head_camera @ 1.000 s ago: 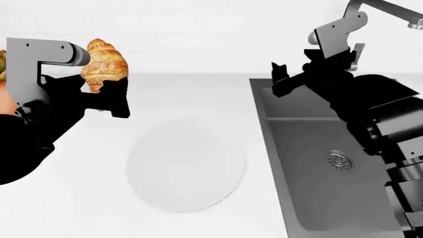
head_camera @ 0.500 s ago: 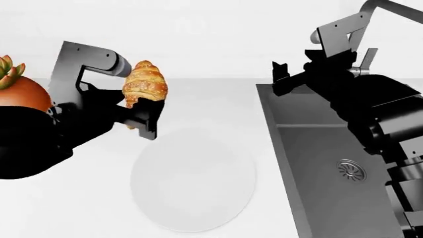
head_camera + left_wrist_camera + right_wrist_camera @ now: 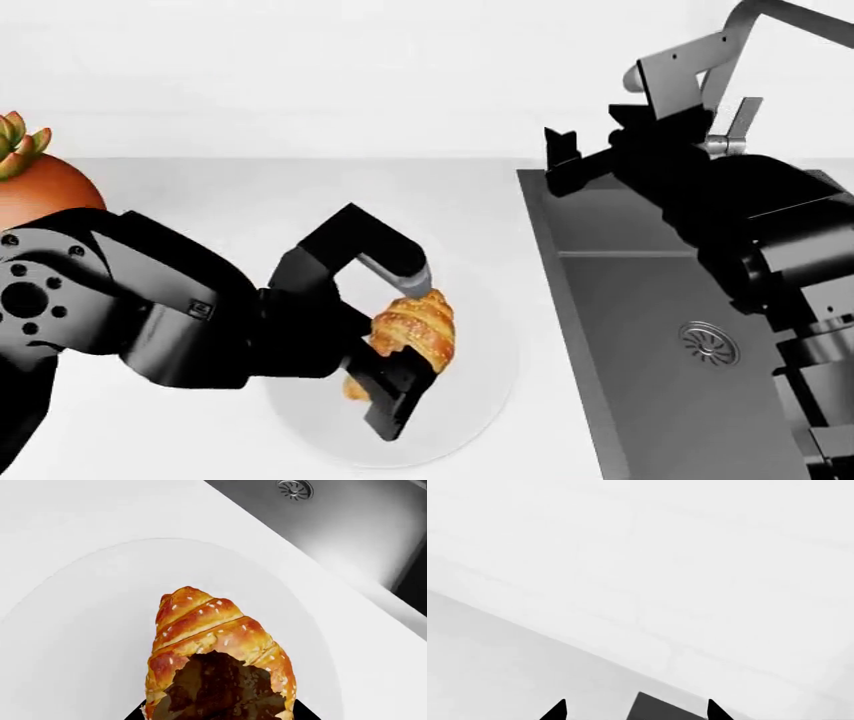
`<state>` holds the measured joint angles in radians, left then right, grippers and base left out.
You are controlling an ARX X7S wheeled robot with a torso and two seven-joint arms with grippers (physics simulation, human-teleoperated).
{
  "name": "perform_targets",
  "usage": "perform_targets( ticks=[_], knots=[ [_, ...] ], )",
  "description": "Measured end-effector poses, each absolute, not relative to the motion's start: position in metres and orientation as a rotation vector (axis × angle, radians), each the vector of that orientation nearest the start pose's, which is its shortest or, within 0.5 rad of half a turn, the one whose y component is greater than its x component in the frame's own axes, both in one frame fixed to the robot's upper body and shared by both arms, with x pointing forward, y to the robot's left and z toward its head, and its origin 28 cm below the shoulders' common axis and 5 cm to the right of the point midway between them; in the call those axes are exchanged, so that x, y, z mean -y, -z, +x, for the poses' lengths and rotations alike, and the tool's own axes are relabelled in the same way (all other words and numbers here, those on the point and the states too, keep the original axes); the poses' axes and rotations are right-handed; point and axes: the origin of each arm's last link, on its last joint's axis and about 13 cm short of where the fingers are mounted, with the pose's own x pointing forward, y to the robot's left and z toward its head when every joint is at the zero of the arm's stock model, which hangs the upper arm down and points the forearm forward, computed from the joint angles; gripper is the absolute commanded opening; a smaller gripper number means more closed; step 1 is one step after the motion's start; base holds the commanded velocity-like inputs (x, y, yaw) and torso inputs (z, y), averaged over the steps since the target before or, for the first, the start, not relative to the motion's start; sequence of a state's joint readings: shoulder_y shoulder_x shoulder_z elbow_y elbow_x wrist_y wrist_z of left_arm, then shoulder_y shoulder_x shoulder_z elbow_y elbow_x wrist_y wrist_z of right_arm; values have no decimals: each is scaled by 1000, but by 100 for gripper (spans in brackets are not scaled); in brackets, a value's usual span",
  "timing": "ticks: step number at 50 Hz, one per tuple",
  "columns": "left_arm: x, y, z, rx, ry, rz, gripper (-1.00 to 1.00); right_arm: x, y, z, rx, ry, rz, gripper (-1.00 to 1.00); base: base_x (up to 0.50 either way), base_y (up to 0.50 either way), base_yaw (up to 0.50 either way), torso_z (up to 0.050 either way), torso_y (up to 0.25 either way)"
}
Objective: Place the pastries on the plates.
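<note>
Head view has the left gripper [image 3: 398, 385] clamped on the croissant [image 3: 416, 330], holding it over the white plate [image 3: 478, 400]; whether it touches the surface I can't tell. I'd lower gently, then let go so it doesn't roll. The right gripper [image 3: 567, 160] hangs spread apart, holding nothing, by the sink [image 3: 641, 330].

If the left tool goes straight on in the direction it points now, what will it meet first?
Most likely the white plate. The left tool, shut on the croissant, points down at the plate, and the croissant's tip would touch it first. How much gap remains is unclear.
</note>
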<state>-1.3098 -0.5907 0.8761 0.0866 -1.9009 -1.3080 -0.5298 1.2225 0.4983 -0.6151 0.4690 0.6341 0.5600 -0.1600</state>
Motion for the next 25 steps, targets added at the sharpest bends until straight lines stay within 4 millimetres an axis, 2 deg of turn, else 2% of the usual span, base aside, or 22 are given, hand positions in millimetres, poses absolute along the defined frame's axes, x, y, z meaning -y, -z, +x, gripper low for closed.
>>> perform_targets(
  ticks=[5,6,13,19,25],
  knots=[
    [-197,-241,264,-830,800,275,-100,177,-241,385,-69,-316,-200,100,0,0,0,0,0],
    [-196,-239,265,-837,797,277,100,177,-241,385,-70,-317,-199,100,0,0,0,0,0],
    [-194,-237,268,-859,790,281,100,178,-238,384,-73,-317,-191,100,0,0,0,0,0],
    [-193,-252,272,-832,789,257,100,178,-238,385,-72,-318,-188,100,0,0,0,0,0],
    [-202,-264,275,-741,749,189,100,177,-241,387,-62,-313,-177,100,0,0,0,0,0]
  ],
)
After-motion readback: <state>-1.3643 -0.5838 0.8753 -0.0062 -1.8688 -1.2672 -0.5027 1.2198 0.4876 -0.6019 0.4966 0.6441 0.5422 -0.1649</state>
